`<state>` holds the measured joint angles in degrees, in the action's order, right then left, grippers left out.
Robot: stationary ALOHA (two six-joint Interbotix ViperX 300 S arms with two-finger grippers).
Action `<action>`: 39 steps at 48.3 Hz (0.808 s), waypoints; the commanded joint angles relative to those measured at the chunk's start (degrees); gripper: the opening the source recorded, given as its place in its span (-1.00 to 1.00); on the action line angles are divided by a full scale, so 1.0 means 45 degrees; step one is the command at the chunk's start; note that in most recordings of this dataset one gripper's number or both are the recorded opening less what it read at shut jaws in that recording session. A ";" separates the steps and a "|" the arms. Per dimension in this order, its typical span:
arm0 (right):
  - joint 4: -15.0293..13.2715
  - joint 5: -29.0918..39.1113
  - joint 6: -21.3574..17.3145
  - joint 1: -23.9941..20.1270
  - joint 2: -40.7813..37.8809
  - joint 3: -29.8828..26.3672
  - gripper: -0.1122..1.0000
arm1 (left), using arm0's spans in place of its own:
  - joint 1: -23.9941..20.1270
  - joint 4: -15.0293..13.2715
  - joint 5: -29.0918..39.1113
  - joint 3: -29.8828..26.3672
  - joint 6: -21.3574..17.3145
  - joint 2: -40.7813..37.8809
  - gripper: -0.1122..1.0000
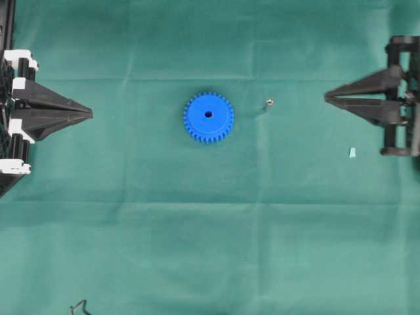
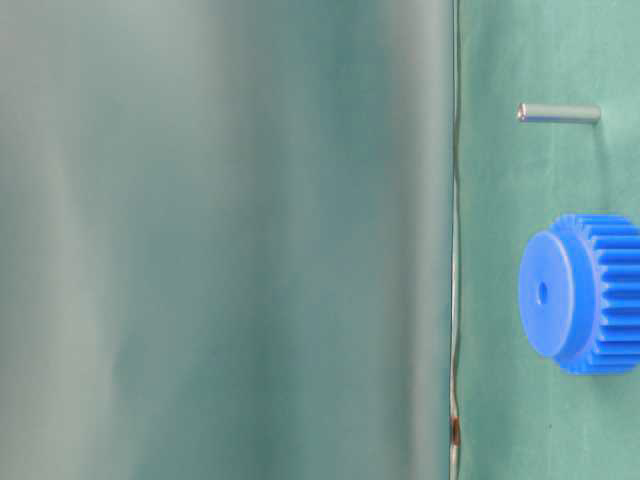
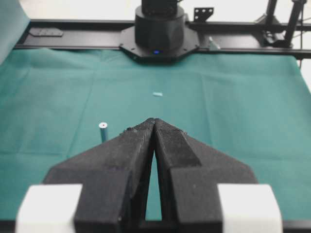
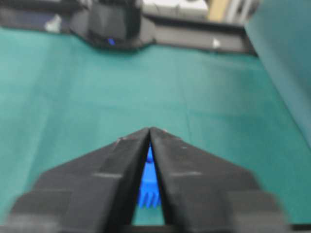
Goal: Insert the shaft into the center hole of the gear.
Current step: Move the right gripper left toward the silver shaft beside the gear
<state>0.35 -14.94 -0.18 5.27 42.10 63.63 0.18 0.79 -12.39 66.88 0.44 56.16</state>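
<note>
Shaft (image 1: 268, 103): stands upright on the green cloth (image 1: 197, 230), free of both grippers. In the overhead view it sits to the right of the gear (image 1: 209, 117), close by but not touching. Left wrist view shows it as a small silvery pin (image 3: 103, 130) on end, ahead and to the left of the fingertips, apart from them. The table-level view is turned sideways; there the pin (image 2: 558, 113) sticks out from the cloth beside the gear (image 2: 585, 293).

Gear: blue, lying flat near the middle of the cloth, hub up. Center hole (image 1: 209, 114) dark and unfilled, also seen in the table-level view (image 2: 543, 293).

Left gripper (image 1: 90, 113): at the left edge of the overhead view, tips aimed toward the gear, well apart from it. Fingers together at the tips (image 3: 154, 122), nothing between them.

Right gripper (image 1: 326, 97): at the right edge, tips aimed toward the shaft and gear, well apart from both. In its wrist view the fingers meet at the tips (image 4: 149, 130), nothing held; part of the gear (image 4: 148, 187) shows through the gap behind the tips.

Small pale-blue scrap (image 1: 352, 153) lies on the cloth near the right gripper.
</note>
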 commanded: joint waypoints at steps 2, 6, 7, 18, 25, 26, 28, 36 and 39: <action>0.0078 -0.0645 -0.0020 0.0293 -0.0938 -0.0430 0.20 | 0.0020 0.0039 -0.0078 -0.0313 0.0020 -0.0078 -0.80; 0.0137 -0.1035 -0.0020 0.0566 -0.1797 -0.0527 0.62 | 0.0020 0.0039 -0.0078 -0.0313 0.0020 -0.0078 -0.80; 0.0137 -0.1113 -0.0020 0.0625 -0.2031 -0.0547 0.71 | 0.0020 0.0039 -0.0078 -0.0313 0.0020 -0.0078 -0.80; 0.0430 -0.1953 -0.0039 0.1152 -0.4785 -0.0840 0.77 | 0.0020 0.0039 0.0020 -0.0293 0.0020 -0.0098 -0.80; 0.0684 -0.2324 -0.0039 0.1211 -0.6387 -0.1152 0.78 | 0.0020 0.0039 0.0039 -0.0293 0.0000 -0.0098 -0.80; 0.0703 -0.2344 -0.0039 0.1211 -0.6543 -0.1191 0.78 | 0.0020 0.0039 0.0039 -0.0293 0.0000 -0.0098 -0.80; 0.0703 -0.2383 -0.0039 0.1211 -0.6855 -0.1270 0.78 | 0.0020 0.0039 0.0020 -0.0293 0.0000 -0.0098 -0.80; 0.0801 -0.2578 -0.0039 0.1289 -0.8027 -0.1465 0.78 | 0.0020 0.0039 0.0039 -0.0293 0.0000 -0.0098 -0.80; 0.0918 -0.2676 -0.0039 0.1387 -0.8379 -0.1465 0.78 | 0.0020 0.0039 0.0059 -0.0293 0.0000 -0.0117 -0.80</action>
<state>3.87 -25.84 -0.26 10.90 5.45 58.18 0.18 0.79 -11.95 66.88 0.53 56.07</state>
